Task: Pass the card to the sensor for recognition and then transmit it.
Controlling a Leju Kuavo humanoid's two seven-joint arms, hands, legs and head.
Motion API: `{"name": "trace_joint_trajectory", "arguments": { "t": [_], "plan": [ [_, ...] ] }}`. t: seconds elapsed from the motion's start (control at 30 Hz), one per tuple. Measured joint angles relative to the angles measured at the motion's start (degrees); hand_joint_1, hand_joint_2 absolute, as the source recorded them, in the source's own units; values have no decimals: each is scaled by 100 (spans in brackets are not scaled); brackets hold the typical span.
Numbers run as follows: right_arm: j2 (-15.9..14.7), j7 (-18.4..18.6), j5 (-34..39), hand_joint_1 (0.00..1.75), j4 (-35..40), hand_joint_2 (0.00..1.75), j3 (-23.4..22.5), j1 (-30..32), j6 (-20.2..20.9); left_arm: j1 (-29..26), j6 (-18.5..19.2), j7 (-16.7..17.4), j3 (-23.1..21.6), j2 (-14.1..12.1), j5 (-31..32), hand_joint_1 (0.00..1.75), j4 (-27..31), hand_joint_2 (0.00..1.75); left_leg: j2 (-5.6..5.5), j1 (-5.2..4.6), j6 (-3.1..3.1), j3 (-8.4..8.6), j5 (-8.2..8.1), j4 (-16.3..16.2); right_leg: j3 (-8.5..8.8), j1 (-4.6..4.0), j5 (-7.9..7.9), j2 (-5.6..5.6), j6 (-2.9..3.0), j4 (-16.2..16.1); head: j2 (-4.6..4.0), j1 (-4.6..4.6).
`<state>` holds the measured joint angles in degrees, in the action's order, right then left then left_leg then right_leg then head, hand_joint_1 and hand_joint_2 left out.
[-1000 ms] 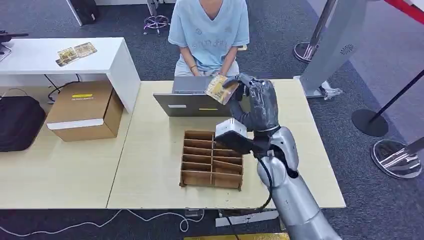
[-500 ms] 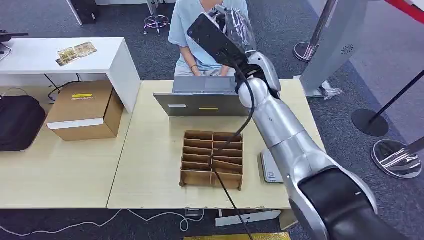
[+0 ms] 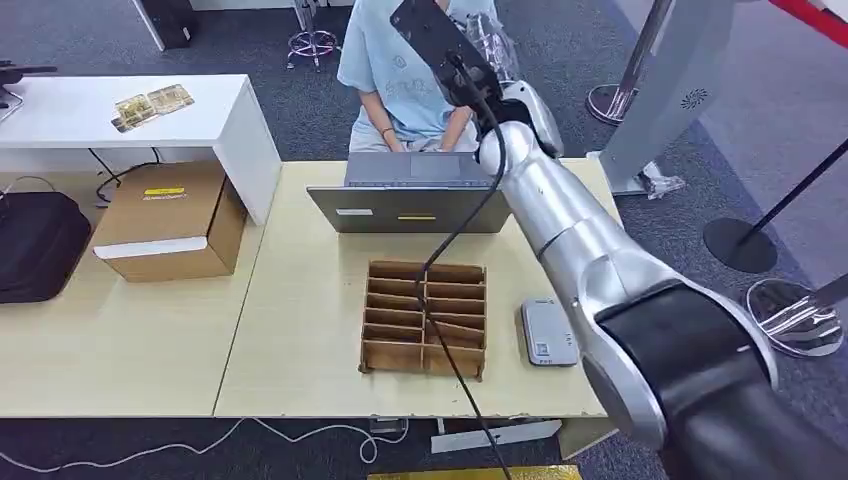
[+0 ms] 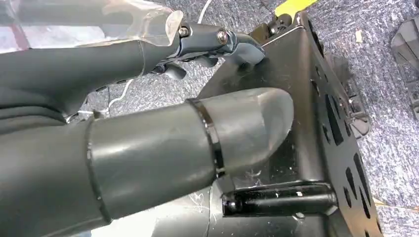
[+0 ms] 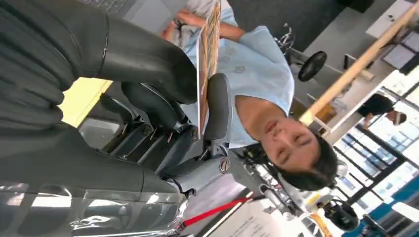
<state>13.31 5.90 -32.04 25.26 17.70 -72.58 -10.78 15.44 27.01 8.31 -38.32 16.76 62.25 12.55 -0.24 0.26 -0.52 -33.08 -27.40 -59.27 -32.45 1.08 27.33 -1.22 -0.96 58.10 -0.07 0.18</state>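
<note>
My right hand (image 5: pixel 163 98) pinches the card (image 5: pixel 207 59) on edge between thumb and fingers (image 5: pixel 217 106), held toward the person (image 3: pixel 415 60) beyond the tabletop (image 3: pixel 300 300), evidently for handover. My left hand (image 4: pixel 188 143) holds nothing.

I count one laptop (image 3: pixel 409 195), one divided organizer (image 3: pixel 425 319) and one sensor (image 3: pixel 549 333). Far left I see one cardboard box (image 3: pixel 170 221) and two cards (image 3: pixel 152 106).

Silver right arm (image 3: pixel 570 240) with black elbow section, black cable, dark plastic-wrapped hand (image 3: pixel 487 40).
</note>
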Motion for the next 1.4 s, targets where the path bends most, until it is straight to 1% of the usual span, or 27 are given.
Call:
{"name": "trace_joint_trajectory", "arguments": {
  "t": [0.1, 0.27, 0.63, 1.4],
  "plan": [
    [0, 50, 0, 175, -114, 175, -31, -41, 7, -8, -48, 7, 0, 4, 39, 0, 0, 0, 0, 1, 0, 0, 0, 0, -1, -1, 0, 0, 0, 0, 0, 2],
    [0, 131, 33, 175, -264, 175, -85, -116, 44, -9, -88, -127, -2, 11, 260, 0, 0, 0, 1, 0, 0, 0, 0, 0, -2, 0, 0, 0, 0, 0, 0, 0],
    [-26, 109, 98, 175, -454, 175, -199, -167, 55, -10, -92, -59, -55, 11, 466, 0, -2, 0, 2, 0, 0, -1, 0, -1, -3, 0, 0, 1, 0, 0, 0, 0],
    [-59, 2, 190, 175, -548, 175, -243, -173, 66, -16, -164, -20, -64, 11, 354, 0, -15, 0, 5, 0, 0, -4, 0, -1, -7, 0, -1, 4, 1, 0, 0, 0]
  ]
}}
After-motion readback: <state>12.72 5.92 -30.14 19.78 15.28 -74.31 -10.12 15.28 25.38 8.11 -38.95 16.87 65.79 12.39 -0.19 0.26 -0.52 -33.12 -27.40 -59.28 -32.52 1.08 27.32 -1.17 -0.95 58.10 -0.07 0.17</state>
